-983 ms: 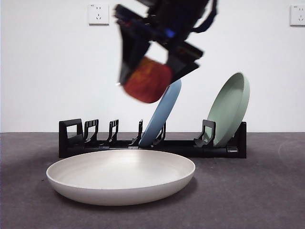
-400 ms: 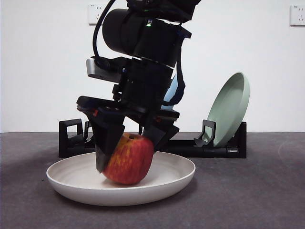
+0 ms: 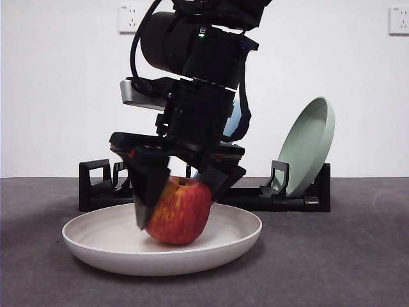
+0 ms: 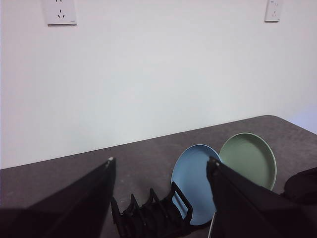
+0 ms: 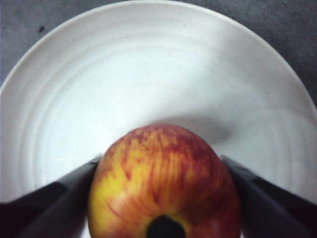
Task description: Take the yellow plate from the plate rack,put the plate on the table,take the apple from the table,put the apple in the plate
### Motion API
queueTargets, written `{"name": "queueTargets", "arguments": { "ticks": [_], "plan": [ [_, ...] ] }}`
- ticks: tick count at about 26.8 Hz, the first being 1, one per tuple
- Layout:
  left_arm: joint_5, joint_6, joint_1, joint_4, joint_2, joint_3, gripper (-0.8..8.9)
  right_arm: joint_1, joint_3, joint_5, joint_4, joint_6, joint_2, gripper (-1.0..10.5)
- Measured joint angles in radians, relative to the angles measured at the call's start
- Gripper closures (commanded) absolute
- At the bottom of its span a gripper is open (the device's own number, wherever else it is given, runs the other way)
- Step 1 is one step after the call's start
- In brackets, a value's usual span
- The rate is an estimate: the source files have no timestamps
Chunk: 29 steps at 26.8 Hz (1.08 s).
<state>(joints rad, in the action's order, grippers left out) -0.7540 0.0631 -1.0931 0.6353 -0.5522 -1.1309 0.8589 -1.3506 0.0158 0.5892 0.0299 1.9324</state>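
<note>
The yellow plate (image 3: 96, 246) lies flat on the table (image 3: 332, 256) in front of the plate rack (image 3: 96, 185). My right gripper (image 3: 179, 208) reaches down into it and is opening around the apple (image 3: 181, 214), whose underside rests on or just above the plate's floor. In the right wrist view the jaws are loosening at both sides of the apple (image 5: 163, 183) over the plate (image 5: 148, 74). My left gripper (image 4: 161, 161) is open and empty, held high above the rack (image 4: 148, 218).
A light blue plate (image 4: 195, 183) and a sage green plate (image 3: 307, 147) lean in the rack's right half; the arm hides most of the blue one in the front view. The rack's left slots stand bare. A white wall is close behind.
My right gripper came down with the apple from above the rack into the yellow plate. Over the last half second it shifted slightly to the right.
</note>
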Motion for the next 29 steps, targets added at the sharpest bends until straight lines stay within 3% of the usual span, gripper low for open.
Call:
{"name": "queueTargets", "arguments": {
  "ticks": [10, 19, 21, 24, 27, 29],
  "plan": [
    [0.0, 0.016, 0.0, 0.043, -0.003, 0.0, 4.98, 0.0, 0.0, 0.003, 0.001, 0.003, -0.015, 3.2],
    [0.0, 0.016, 0.0, 0.044, -0.12, 0.0, 4.99, -0.007, 0.0, 0.003, 0.026, 0.0, -0.236, 3.3],
    [0.0, 0.016, 0.0, 0.044, -0.165, 0.0, 4.99, -0.017, 0.0, 0.003, 0.046, -0.001, -0.286, 4.0],
    [0.001, 0.006, 0.0, 0.043, -0.241, 0.0, 5.15, -0.038, 0.0, 0.003, 0.08, -0.001, -0.366, 6.4],
    [0.009, -0.037, 0.0, 0.039, -0.321, 0.0, 6.63, -0.068, 0.0, 0.003, 0.115, -0.001, -0.449, 9.2],
    [0.052, -0.077, 0.006, 0.037, -0.381, 0.0, 8.13, -0.089, 0.0, 0.003, 0.143, -0.002, -0.497, 9.6]
  ]
}}
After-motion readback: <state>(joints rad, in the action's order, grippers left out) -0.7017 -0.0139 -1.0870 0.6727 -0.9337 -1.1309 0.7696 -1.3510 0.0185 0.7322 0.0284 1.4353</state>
